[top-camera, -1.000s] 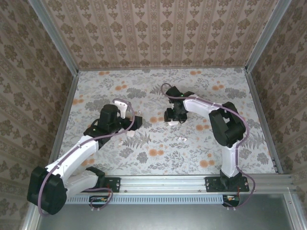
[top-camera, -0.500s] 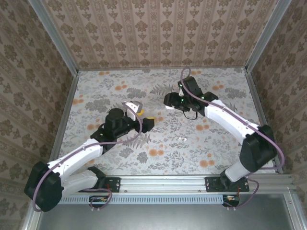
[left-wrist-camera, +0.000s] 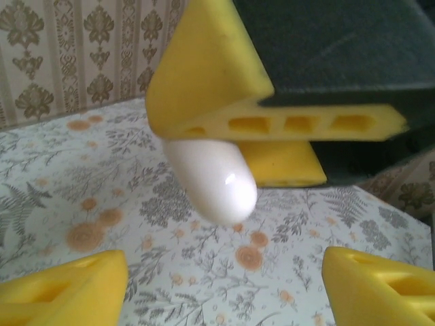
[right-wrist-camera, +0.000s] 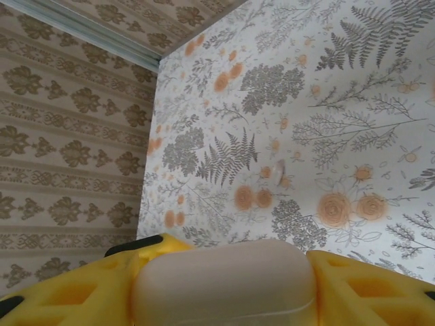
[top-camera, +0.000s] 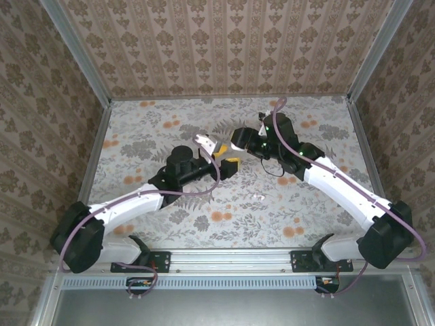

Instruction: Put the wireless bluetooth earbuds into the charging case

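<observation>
Above the table (top-camera: pixel 149 129), right jaws pinch the charging case (right-wrist-camera: pixel 224 282); left jaws stand spread.

One left gripper (top-camera: pixel 230 166), one right gripper (top-camera: pixel 239 140), one charging case (right-wrist-camera: pixel 224 282), one white earbuds speck (top-camera: pixel 257 197).

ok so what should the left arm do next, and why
Probably ease the left gripper closer until its open jaws flank the white case. The case sticks out of the right gripper, just ahead of and above the left one, with nothing between the left jaws yet.
</observation>
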You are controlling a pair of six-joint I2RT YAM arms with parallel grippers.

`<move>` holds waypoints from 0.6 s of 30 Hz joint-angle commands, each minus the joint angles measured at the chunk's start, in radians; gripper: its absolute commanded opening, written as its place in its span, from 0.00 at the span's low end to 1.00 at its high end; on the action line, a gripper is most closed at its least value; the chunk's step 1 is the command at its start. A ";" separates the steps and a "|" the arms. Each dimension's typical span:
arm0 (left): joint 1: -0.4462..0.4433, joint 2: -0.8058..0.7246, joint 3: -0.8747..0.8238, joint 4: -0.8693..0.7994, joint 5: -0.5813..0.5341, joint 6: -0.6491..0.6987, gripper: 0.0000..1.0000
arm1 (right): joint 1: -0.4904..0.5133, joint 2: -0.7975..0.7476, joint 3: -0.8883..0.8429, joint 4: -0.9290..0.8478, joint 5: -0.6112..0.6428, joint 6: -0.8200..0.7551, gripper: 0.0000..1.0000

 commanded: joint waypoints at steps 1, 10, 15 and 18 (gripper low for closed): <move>-0.004 0.024 0.053 0.072 0.035 -0.015 0.72 | 0.008 -0.031 -0.011 0.031 0.018 0.025 0.59; 0.002 0.065 0.098 0.097 0.037 -0.043 0.58 | 0.014 -0.039 -0.017 0.037 0.012 0.029 0.59; 0.018 0.083 0.098 0.119 0.043 -0.080 0.45 | 0.016 -0.039 -0.014 0.041 0.003 0.032 0.59; 0.033 0.088 0.084 0.153 0.049 -0.114 0.36 | 0.016 -0.039 -0.012 0.041 0.000 0.028 0.59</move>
